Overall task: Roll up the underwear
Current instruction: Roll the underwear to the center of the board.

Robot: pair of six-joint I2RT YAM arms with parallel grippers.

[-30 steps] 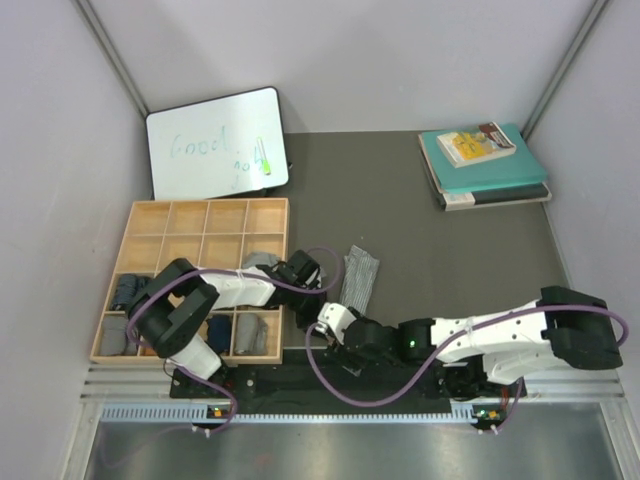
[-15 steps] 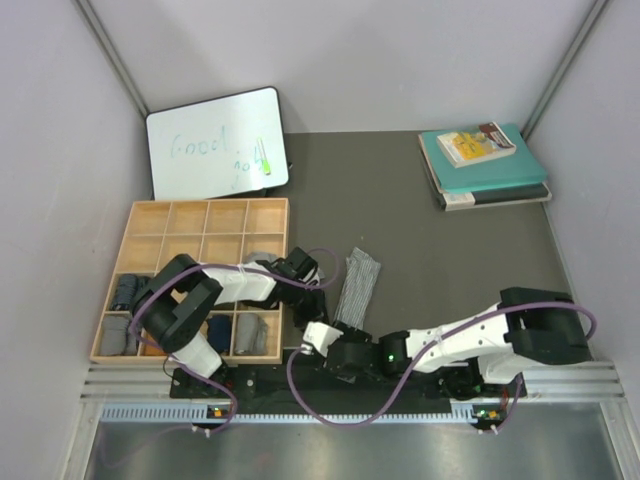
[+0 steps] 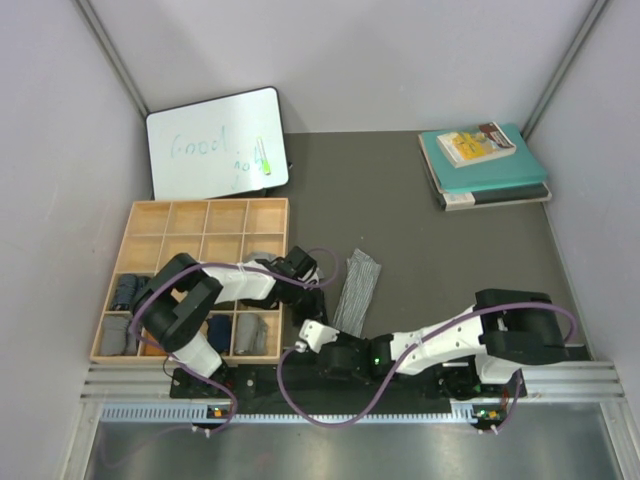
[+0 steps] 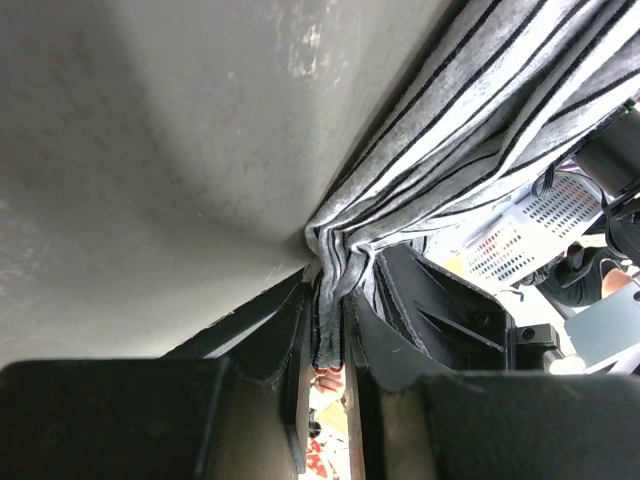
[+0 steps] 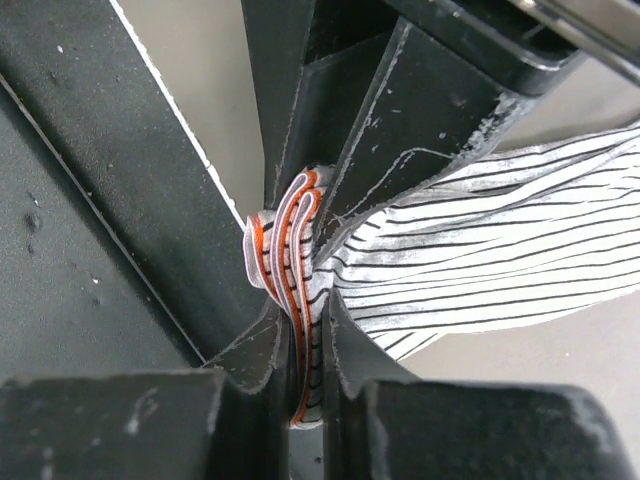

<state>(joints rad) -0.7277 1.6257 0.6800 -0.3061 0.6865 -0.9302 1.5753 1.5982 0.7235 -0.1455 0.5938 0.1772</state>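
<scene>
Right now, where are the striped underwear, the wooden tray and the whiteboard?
striped underwear (image 3: 357, 284): top external view, middle of the folded strip.
wooden tray (image 3: 210, 202): top external view, far rim.
whiteboard (image 3: 215, 125): top external view, blank part of its white face.

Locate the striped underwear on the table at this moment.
In the top view the striped underwear lies near the table's front edge, just right of the wooden tray; the left gripper and right gripper each pinch its bunched edge.
</scene>
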